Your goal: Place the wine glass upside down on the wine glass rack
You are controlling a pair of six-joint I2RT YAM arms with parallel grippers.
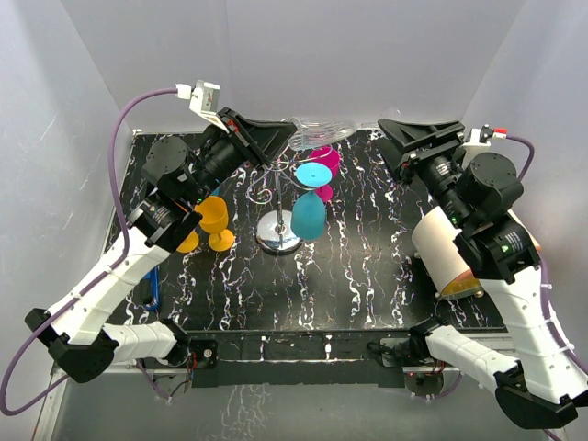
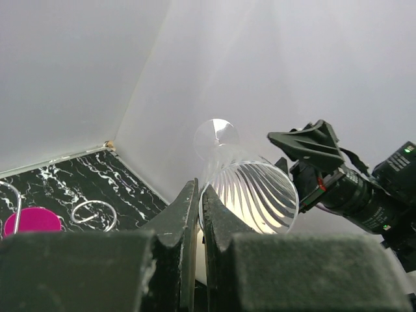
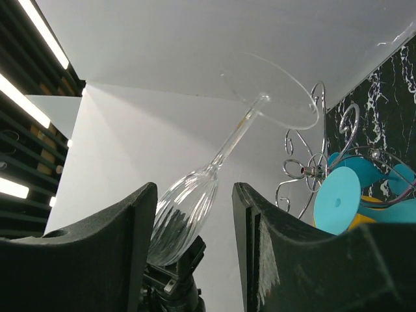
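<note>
Above the marbled surface [image 1: 349, 276], left end effector [image 2: 200, 192] clamps the wine glass [image 2: 250, 192] rim, far of the wine glass rack [image 1: 278, 237], stem likely kept free for hooking; right end effector [image 3: 194, 188] gapes empty

I take the wine glass rack [image 1: 278, 209] as my mark; it stands mid-table [image 1: 367, 266]. Two goblets [image 1: 215, 223] stand on the table just left of it. One goblet [image 1: 309, 216] hangs upside down on its right side, and another [image 1: 326, 157] stands behind that. The wine glass [image 1: 323, 129] lies tilted behind the rack in my left gripper [image 1: 276, 138]. My right gripper [image 1: 418, 130] is well right of the rack.
</note>
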